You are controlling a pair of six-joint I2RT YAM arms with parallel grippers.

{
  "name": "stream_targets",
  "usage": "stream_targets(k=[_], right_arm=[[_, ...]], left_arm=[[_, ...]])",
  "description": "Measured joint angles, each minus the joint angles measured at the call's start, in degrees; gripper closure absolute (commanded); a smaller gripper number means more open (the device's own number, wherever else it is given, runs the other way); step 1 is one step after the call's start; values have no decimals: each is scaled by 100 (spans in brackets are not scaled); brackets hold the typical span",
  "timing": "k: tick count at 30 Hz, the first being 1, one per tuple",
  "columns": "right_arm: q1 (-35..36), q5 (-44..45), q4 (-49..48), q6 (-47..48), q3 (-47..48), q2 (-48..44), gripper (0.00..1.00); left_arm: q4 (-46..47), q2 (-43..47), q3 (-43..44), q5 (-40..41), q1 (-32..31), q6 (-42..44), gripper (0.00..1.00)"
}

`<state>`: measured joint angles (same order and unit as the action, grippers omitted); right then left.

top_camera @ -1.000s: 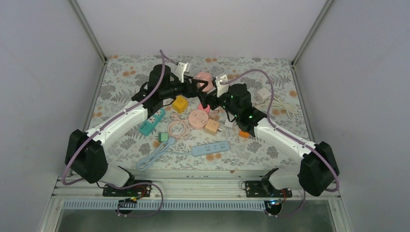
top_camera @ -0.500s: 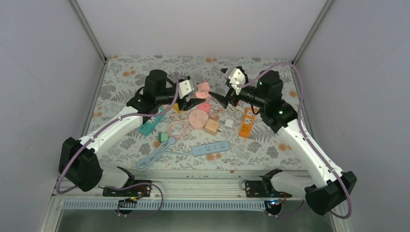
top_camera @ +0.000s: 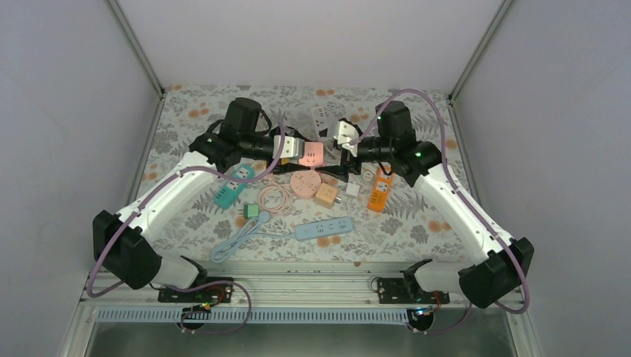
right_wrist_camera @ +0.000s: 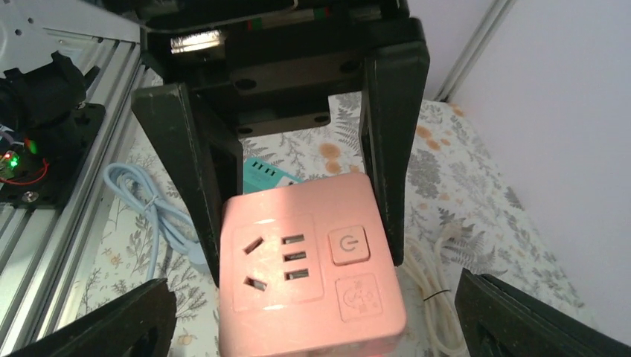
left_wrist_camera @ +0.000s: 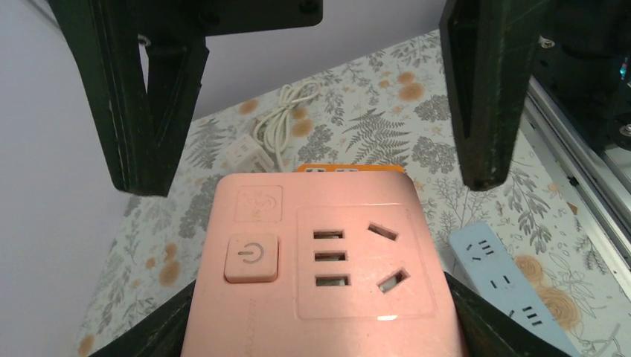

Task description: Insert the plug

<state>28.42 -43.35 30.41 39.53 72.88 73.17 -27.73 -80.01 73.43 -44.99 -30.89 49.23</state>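
Note:
A pink socket cube (top_camera: 312, 154) with a power button and one three-pin outlet is held above the table's middle by my left gripper (top_camera: 300, 152), which is shut on its sides. In the left wrist view the cube (left_wrist_camera: 320, 260) fills the lower frame between my left gripper's (left_wrist_camera: 320, 331) fingers. My right gripper (top_camera: 336, 153) faces the cube's outlet side, open and empty. In the right wrist view the cube (right_wrist_camera: 309, 271) sits between the right gripper's (right_wrist_camera: 312, 331) wide-spread fingers (right_wrist_camera: 111, 327). No plug is in either gripper.
On the flowered table lie an orange power strip (top_camera: 380, 187), a teal strip (top_camera: 233, 185), a light blue strip (top_camera: 323, 229) with its coiled cable (top_camera: 238, 242), a round pink socket (top_camera: 305, 183), a peach cube (top_camera: 325, 195) and a white adapter with cord (left_wrist_camera: 245, 152).
My right gripper has risen a little and turned until it faces the pink cube. My left gripper has shifted the cube toward the front and turned it.

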Motion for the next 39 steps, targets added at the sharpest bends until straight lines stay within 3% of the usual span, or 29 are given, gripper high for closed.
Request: stream_targets(k=[9,14,19,23,24,31,39], right_arm=[[70,-22,223,116,37,431,8],[162,-50,278,160,63,575,28],[227,-55,297,308,66,592,44],[225,-2,151,256,2,509,49],[221,48,66,212,-37,461,49],[227,297,-1054,-907,-643,-317,47],[232,1497,-2507,-3672,-955,-595,51]], left_arm=[[-479,-127,131,-142,4,203,52],[-496,-127,131,-190,31,173,49],[-514,-127,131,-221,66,-13,32],[-402,-122,133,-247,101,-310,3],[-343,-116,125,-245,98,-369,0],[1362,407,-796,247,195,-1499,0],[3801,831,-2048,1270,-33,-2546,5]])
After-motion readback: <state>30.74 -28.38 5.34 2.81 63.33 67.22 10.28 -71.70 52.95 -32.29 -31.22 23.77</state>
